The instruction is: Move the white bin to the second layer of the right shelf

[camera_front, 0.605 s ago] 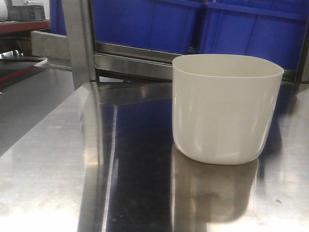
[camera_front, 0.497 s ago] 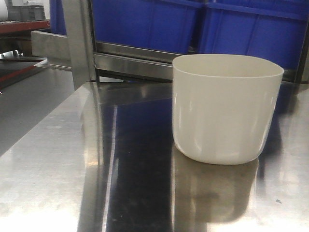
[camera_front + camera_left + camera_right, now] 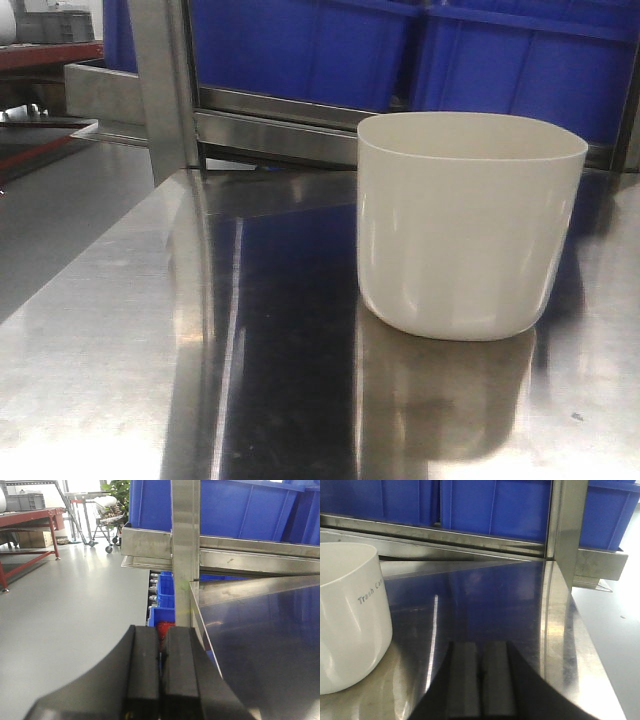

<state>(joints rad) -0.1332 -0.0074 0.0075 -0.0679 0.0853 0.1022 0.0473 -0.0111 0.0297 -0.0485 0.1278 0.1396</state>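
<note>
So white bin [image 3: 347, 625] stands left-fwd of R gripper [image 3: 480, 672], the nearer arm; L gripper [image 3: 160, 655] hangs off left edge of table [image 3: 260, 630], the 2 both pinched closed, empty

Left of my right jaws, the white bin [image 3: 350, 625] ran off the picture's left edge, and its grey lettering [image 3: 370, 596] curved out of sight after "Trash Ca". Beyond both pairs of jaws, the blue crates [image 3: 490, 505] were cropped at the top. My left jaws' bases fell below the frame. From the front, the bin's bottom was hidden behind its own wall.
</note>
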